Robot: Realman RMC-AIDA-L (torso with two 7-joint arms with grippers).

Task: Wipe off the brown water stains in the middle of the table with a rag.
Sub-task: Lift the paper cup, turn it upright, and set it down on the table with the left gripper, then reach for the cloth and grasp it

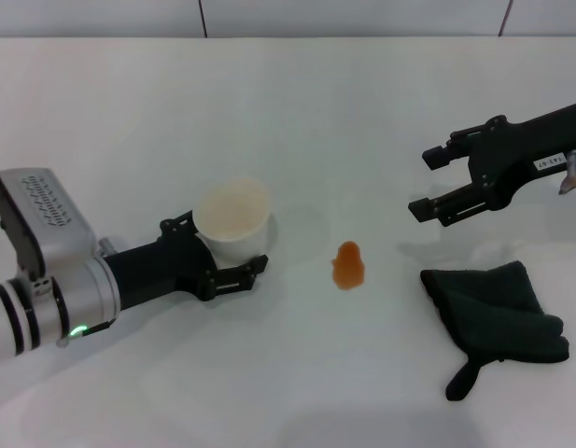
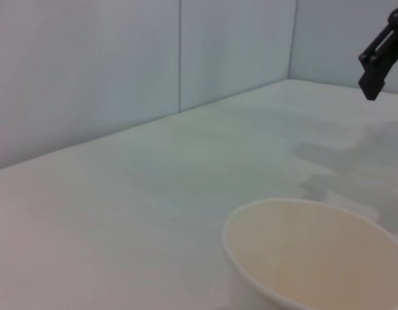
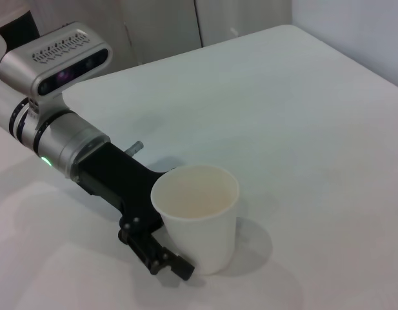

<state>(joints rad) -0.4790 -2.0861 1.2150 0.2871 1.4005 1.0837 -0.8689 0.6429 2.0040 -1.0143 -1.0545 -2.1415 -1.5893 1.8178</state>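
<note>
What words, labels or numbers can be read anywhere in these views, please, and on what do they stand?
White label on the right arm, just behind the right pincer: dark print, too small and blurred to read.
Paper cup, held by the left pincer: no print visible.
Rag, brown stain, table: no text.

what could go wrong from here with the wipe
The right pincer hangs open above the table, away from the rag; a poor grab at the loose cloth could drag it instead of lifting it. The stain lies between rag and cup, so a wide sweep may smear liquid toward the cup. The left pincer grips the cup close by, so the arms could crowd each other.
</note>
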